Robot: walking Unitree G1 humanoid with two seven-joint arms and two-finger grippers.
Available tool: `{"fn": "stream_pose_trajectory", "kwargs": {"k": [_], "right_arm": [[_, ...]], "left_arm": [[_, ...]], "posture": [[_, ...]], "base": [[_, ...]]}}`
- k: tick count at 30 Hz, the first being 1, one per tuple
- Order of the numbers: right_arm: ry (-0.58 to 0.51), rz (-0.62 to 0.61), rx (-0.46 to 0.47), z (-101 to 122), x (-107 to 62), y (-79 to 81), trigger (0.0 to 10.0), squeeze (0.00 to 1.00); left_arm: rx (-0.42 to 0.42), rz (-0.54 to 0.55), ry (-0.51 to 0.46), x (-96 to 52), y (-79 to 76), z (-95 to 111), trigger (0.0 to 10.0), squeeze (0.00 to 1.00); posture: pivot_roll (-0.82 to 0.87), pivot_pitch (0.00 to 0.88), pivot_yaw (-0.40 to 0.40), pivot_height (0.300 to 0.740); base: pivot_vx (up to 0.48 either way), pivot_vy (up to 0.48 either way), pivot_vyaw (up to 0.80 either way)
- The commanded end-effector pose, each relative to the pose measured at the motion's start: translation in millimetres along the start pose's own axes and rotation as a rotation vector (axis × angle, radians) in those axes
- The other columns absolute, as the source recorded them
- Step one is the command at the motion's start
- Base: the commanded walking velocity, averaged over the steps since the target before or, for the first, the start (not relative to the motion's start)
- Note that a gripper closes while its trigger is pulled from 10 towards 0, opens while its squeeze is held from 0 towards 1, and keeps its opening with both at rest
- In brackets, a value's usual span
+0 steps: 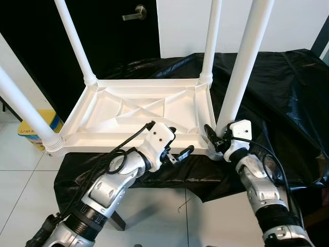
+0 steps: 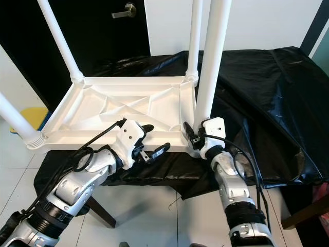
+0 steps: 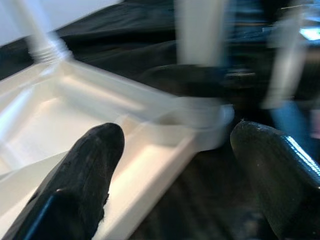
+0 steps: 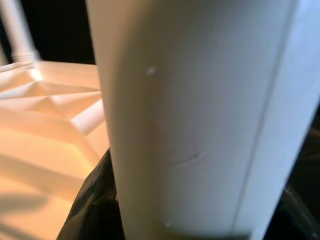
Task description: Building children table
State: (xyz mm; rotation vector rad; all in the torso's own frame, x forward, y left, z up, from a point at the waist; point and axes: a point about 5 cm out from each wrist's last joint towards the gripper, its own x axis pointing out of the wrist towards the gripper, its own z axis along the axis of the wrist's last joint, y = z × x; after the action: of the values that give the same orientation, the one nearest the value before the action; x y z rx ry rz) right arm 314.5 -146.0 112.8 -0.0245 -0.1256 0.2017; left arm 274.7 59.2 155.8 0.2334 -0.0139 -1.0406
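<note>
Lower left of the head view: my left gripper (image 1: 177,149) sits at the near rim of the upturned white plastic tabletop (image 1: 103,110), fingers spread wide and holding nothing. One finger (image 3: 82,182) lies over the rim, the other off the edge above the cloth. I judge it is there to steady the top, though I cannot confirm contact.

Lower right of centre: my right gripper (image 1: 216,139) is closed around the base of the thick white plastic leg (image 1: 244,67) at the near right corner socket. The wrist view shows the leg's side pressed close, a black finger (image 4: 92,200) wrapped against it. I read this as seating or twisting the fourth leg; whether it is fully home I cannot tell.

The tabletop lies underside up, ribs showing, on a black plastic sheet (image 1: 288,87) draped over a stand, which I judge is there to spare the finished face.

Farther up the frame: three other white legs stand in their corners, at left (image 1: 23,110), upper left (image 1: 74,41) and upper centre (image 1: 212,38). Behind, a dark door with a lever handle (image 1: 134,13); at left edge, a yellow container (image 1: 49,121) on the floor.
</note>
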Motion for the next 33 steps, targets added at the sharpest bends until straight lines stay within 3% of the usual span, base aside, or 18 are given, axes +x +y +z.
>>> {"fn": "stream_pose_trajectory", "kwargs": {"k": [1,5,9,10,15,22,23,33], "right_arm": [[0.111,-0.081,0.021,-22,-9.5,-1.1,10.0,0.00],[0.146,-0.218,0.038,-25,-9.9,3.5,10.0,0.00],[0.153,-0.266,0.043,-25,-10.3,5.2,10.0,0.00],[0.158,-0.303,0.055,-26,-10.7,12.2,10.0,0.00],[0.123,-0.304,0.053,-21,-10.2,25.5,10.0,0.00],[0.087,-0.298,0.031,-14,-7.7,19.7,10.0,0.00],[0.070,-0.280,0.037,-12,-7.0,20.6,10.0,1.00],[0.020,-0.147,0.022,-4,-7.9,15.6,10.0,1.00]], "left_arm": [[0.028,-0.002,0.002,-1.1,3.1,1,10.0,0.00],[0.037,0.004,-0.001,-1.8,3.3,1,10.0,0.00],[0.041,0.007,-0.003,-1.9,3.5,1,10.0,0.00],[0.043,0.021,-0.007,-1.6,5.0,2,10.0,0.00],[0.045,0.050,-0.018,-1.1,9.3,3,10.0,0.00],[0.055,0.089,-0.018,-1.1,17.2,1,10.0,0.00],[0.057,0.093,-0.020,-0.8,17.8,2,10.0,0.00],[0.056,0.104,-0.024,-1.7,14.4,-1,10.0,0.00]], "posture": [[-0.11,0.000,0.051,0.740],[-0.10,0.000,0.042,0.740],[-0.10,0.000,0.040,0.740],[-0.10,0.000,0.032,0.740],[-0.10,0.000,0.032,0.740],[-0.10,0.000,0.031,0.740],[-0.10,0.000,0.028,0.740],[-0.09,0.000,0.017,0.740]], "base": [[0.000,0.000,0.00],[0.000,0.000,0.00],[0.000,0.000,0.00],[0.000,0.000,0.00],[0.000,0.000,0.00],[0.000,0.000,0.00],[0.000,0.000,0.00],[0.000,0.000,0.00]]}}
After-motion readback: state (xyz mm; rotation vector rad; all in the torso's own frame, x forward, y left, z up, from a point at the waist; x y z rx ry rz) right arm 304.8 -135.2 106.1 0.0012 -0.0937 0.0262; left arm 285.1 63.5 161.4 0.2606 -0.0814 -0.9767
